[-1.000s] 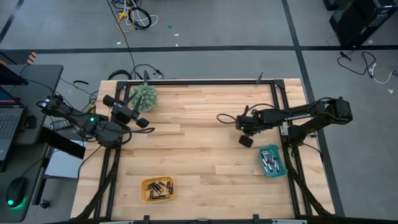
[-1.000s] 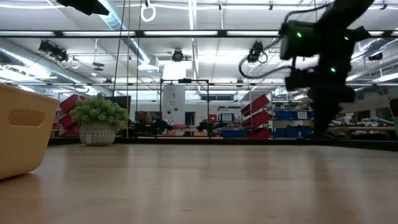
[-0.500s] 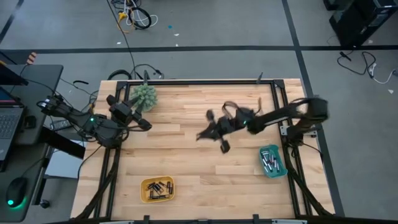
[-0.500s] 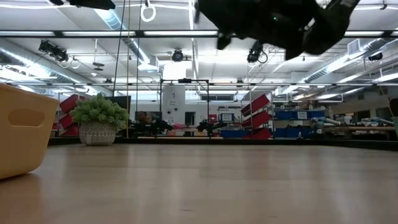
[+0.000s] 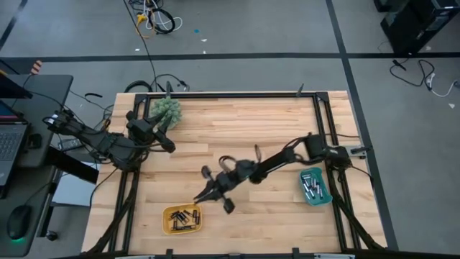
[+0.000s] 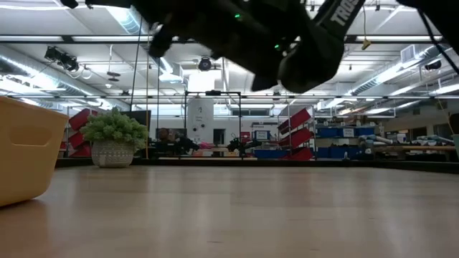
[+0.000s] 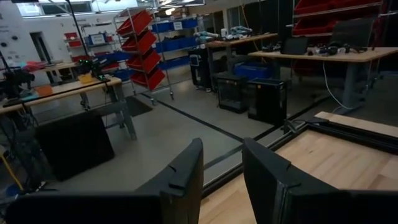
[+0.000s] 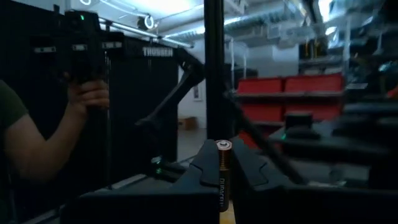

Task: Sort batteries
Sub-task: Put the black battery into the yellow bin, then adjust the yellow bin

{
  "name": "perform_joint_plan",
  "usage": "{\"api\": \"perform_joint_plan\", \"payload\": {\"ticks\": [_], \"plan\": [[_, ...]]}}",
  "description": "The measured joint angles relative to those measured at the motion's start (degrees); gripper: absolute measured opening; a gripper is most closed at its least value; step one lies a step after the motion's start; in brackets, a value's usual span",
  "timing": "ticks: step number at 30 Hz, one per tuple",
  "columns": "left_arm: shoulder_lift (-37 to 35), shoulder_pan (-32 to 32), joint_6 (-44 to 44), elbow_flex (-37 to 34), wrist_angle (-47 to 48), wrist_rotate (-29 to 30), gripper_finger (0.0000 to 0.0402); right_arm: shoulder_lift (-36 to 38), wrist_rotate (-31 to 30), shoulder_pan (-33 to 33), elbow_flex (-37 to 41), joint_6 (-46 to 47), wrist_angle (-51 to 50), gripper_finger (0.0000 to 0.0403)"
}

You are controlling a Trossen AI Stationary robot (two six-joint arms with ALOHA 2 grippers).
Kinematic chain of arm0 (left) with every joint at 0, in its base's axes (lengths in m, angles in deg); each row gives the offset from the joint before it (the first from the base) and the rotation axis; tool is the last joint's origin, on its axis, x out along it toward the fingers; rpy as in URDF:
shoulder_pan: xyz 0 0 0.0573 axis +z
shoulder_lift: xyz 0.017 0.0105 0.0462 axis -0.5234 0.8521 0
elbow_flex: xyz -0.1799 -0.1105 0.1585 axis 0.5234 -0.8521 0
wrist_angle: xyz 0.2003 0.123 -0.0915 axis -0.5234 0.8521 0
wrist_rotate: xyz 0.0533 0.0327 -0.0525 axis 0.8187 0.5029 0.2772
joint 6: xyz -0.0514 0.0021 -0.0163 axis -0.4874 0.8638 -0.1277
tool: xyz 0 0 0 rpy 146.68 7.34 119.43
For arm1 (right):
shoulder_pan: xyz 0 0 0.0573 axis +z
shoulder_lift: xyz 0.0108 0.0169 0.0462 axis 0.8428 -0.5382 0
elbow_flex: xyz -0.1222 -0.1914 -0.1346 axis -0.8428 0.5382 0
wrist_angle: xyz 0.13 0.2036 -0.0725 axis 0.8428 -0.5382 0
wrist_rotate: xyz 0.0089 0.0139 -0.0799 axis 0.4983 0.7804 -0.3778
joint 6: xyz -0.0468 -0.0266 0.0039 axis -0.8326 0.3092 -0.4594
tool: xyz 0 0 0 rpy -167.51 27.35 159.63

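Observation:
My right gripper (image 5: pixel 204 194) reaches out over the table, just far-right of the yellow tray (image 5: pixel 169 224), and is shut on one battery (image 8: pixel 222 177), dark with a copper-coloured end. The yellow tray holds several dark batteries (image 5: pixel 182 217). The teal tray (image 5: pixel 321 196) at the right edge holds several silvery batteries (image 5: pixel 311 184). My left gripper (image 5: pixel 167 144) waits at the far left, open, with nothing between its fingers (image 7: pixel 186 177). In the low view my right arm (image 6: pixel 287 36) shows dark along the top. My right gripper pinches the battery by its dark sides (image 8: pixel 222 186) between the two fingers. Its copper-coloured end (image 8: pixel 222 147) sticks out past the fingers. The battery is lifted clear of the table. From the high view the fingers slant toward the table's near left.
A green potted plant stands at the far left corner, beside my left gripper. The yellow tray (image 6: pixel 25 147) rises at the low view's left. A person's hand (image 8: pixel 90 93) holding a dark device shows in the right wrist view, beyond the table. Bare wood (image 5: pixel 244 129) spans the middle.
My right gripper has swung from beside the teal tray across the table toward its near left, up to the yellow tray, tipping from pointing down to nearly level. It has stayed shut. My left gripper has rolled a little in place.

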Motion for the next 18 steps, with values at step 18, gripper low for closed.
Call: {"api": "perform_joint_plan", "payload": {"ticks": [18], "plan": [[0.0,0.0,1.2,0.0,0.0,-1.8,0.0108,-13.0,2.0,2.9,-16.6,7.4,-16.8,0.0085]]}}
